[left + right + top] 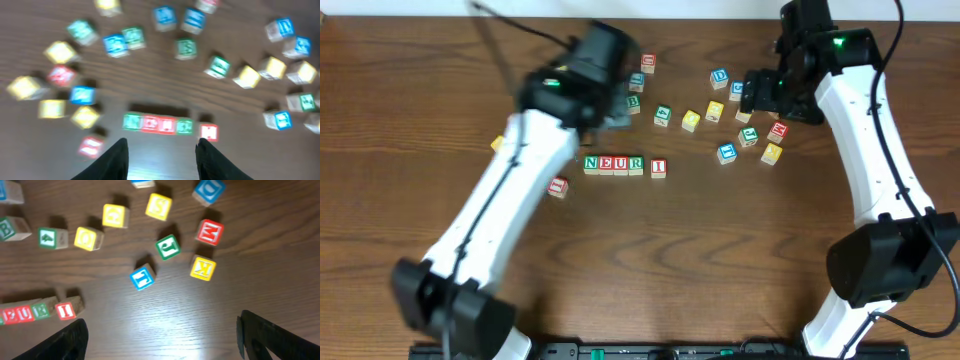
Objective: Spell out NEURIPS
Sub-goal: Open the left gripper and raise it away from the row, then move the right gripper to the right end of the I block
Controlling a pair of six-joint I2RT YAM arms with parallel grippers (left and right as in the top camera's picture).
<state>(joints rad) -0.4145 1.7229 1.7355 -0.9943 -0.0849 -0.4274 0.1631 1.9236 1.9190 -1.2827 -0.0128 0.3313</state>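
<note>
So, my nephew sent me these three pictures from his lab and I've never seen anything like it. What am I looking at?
Two white robot arms work at a wooden table. One picture looks down from above; the other two come from small cameras on each wrist, so the dark shapes along their lower edges are that arm's own fingers. The left gripper and right gripper are both open and hold nothing. On the table lie small wooden letter cubes. Four sit in a touching row reading NEUR, with a red I just to the right of it, a small gap between. The loose cubes are scattered behind. The left wrist picture is blurred.
</note>
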